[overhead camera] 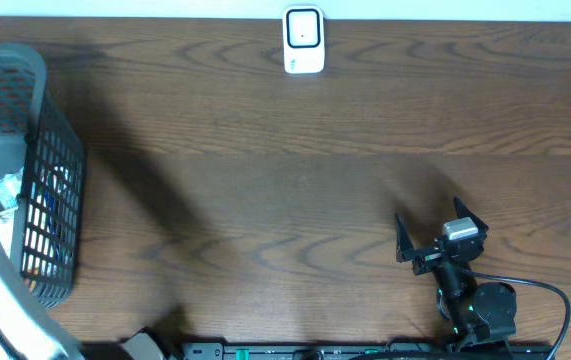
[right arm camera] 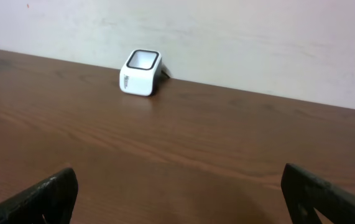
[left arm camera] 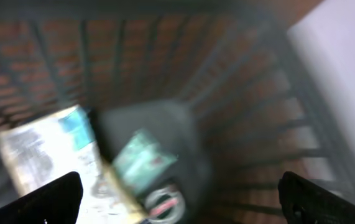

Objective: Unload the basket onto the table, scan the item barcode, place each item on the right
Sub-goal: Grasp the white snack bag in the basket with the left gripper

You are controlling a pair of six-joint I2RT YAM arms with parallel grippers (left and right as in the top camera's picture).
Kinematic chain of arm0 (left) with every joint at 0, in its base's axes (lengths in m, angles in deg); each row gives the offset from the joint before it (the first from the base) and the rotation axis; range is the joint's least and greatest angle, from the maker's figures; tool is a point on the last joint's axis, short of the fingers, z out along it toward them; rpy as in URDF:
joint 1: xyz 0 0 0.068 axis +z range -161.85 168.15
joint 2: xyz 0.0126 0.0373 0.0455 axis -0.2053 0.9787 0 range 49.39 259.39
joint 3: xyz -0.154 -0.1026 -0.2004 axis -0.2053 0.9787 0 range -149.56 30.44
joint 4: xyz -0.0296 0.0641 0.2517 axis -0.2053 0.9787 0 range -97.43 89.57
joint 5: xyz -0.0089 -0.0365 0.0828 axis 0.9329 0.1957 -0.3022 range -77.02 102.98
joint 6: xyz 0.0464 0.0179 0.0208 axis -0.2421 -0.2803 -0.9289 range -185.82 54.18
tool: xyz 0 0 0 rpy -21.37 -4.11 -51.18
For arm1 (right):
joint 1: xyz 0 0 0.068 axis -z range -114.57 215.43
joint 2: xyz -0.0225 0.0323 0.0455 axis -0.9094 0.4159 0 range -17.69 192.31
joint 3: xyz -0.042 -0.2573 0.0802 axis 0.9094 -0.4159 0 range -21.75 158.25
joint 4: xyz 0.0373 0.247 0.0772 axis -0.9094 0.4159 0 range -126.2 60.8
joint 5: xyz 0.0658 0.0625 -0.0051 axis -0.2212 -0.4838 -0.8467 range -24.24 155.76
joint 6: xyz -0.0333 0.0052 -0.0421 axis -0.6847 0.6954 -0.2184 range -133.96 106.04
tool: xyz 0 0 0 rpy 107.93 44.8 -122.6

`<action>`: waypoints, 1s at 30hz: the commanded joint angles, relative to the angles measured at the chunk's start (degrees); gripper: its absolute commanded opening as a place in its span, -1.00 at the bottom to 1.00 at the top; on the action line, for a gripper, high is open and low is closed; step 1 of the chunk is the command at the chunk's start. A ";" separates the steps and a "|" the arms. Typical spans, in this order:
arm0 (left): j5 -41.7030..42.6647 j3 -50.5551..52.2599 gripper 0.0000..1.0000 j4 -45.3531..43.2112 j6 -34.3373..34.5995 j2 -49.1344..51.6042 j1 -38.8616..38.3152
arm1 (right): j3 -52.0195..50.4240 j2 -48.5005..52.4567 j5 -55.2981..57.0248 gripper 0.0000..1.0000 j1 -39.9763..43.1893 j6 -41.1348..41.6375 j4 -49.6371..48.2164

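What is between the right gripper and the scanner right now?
Nothing but bare wooden table. The overhead view shows an empty stretch from the right gripper up to the scanner, and the right wrist view confirms it.

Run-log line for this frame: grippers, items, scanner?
left gripper: open above basket contents, nothing held | right gripper: open, empty, over table | items: in basket, blurred | scanner: far table edge, untouched

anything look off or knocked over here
Nothing stands out. The scanner sits upright at the far edge of the table, and the basket stands upright at the left with packets lying loosely inside. The left wrist view is blurred, so fine damage can't be judged.
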 commanded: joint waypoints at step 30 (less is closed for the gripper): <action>-5.49 -0.28 -0.85 8.79 -9.75 33.73 0.22 | -0.07 -0.22 0.26 0.99 -0.39 0.52 0.24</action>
